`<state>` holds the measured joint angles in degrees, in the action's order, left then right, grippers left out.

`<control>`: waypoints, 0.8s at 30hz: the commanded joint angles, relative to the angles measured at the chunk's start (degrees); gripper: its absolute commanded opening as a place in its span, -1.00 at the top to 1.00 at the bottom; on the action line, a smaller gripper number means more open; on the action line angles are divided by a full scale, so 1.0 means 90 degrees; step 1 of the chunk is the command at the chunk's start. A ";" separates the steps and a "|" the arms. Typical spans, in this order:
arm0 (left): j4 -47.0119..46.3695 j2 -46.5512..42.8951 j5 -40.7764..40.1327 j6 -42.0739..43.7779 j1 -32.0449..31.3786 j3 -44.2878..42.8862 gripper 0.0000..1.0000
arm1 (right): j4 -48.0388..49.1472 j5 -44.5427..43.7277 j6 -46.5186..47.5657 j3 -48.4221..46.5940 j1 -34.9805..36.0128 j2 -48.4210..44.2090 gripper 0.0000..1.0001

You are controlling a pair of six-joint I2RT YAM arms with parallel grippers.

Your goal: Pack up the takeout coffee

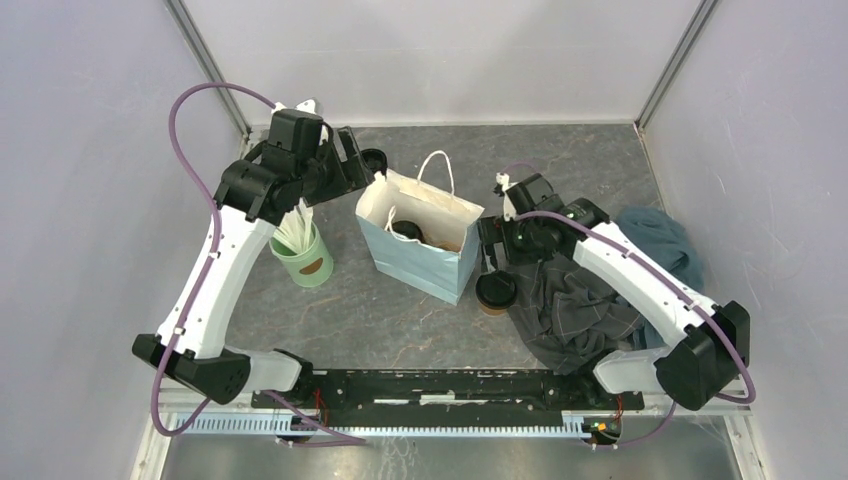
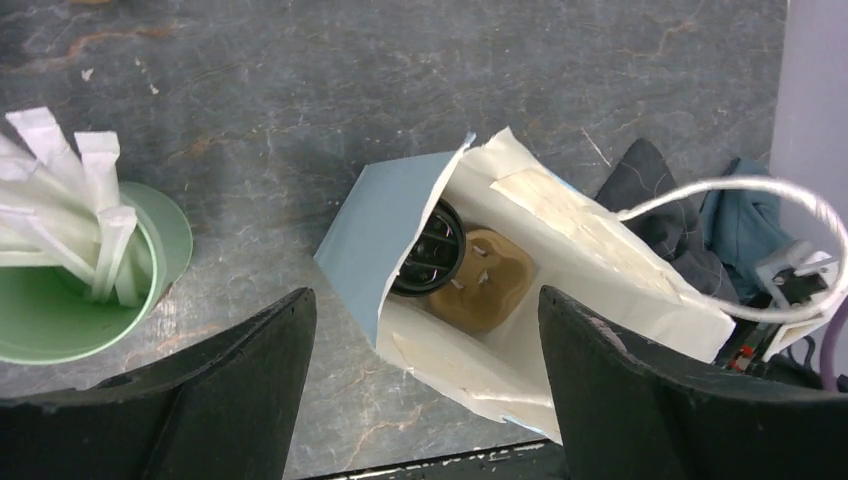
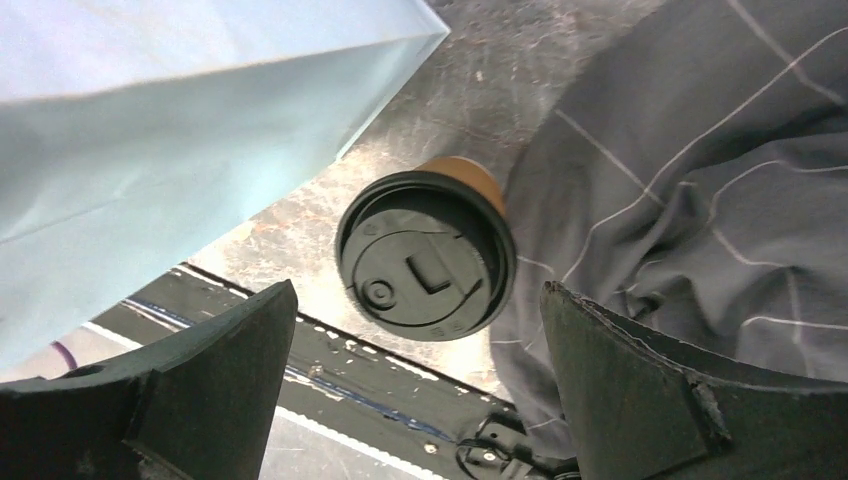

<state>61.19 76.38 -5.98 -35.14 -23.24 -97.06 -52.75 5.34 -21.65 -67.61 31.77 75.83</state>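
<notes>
Nearest the arm bases, on the right, a grey cloth (image 1: 575, 305) lies bunched on the tabletop (image 1: 380, 330). The loose cup (image 1: 495, 290) stands upright at the cloth's edge, lid on, just beside the bag (image 1: 420, 262). The right hand (image 1: 500, 248) hangs above that cup with its fingers spread wide and nothing between them. From its wrist the lid sits squarely in the gap, so it looks lined up for a grasp. Farther back, the bag stands open-mouthed in the middle, probably so things can be lowered straight in. The packed cup (image 1: 407, 230) is already at the bottom, seemingly tipped, its lid toward the left wall. So half the job looks done. To the left, a green cup (image 1: 305, 258) holds white sticks. Farthest off, the left hand (image 1: 350, 165) sits high behind the bag's left edge, wide open and empty, clear of the opening. Just behind it is a lid stack (image 1: 375, 158).
</notes>
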 commanded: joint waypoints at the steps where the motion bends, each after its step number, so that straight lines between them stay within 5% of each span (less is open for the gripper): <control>1: -0.0518 -0.0144 0.0302 0.0420 0.0075 0.0087 -0.73 | -0.0177 -0.0540 -0.1045 -0.0144 0.0381 0.0150 -0.96; 24: -0.0480 -0.0531 0.0489 0.1206 0.0386 0.0589 -0.73 | -0.0684 -0.1899 -0.2612 -0.0036 0.1379 0.0608 -0.79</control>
<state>58.59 73.32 -2.61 -27.44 -19.99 -92.14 -55.68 -7.14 -41.93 -66.98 43.44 80.93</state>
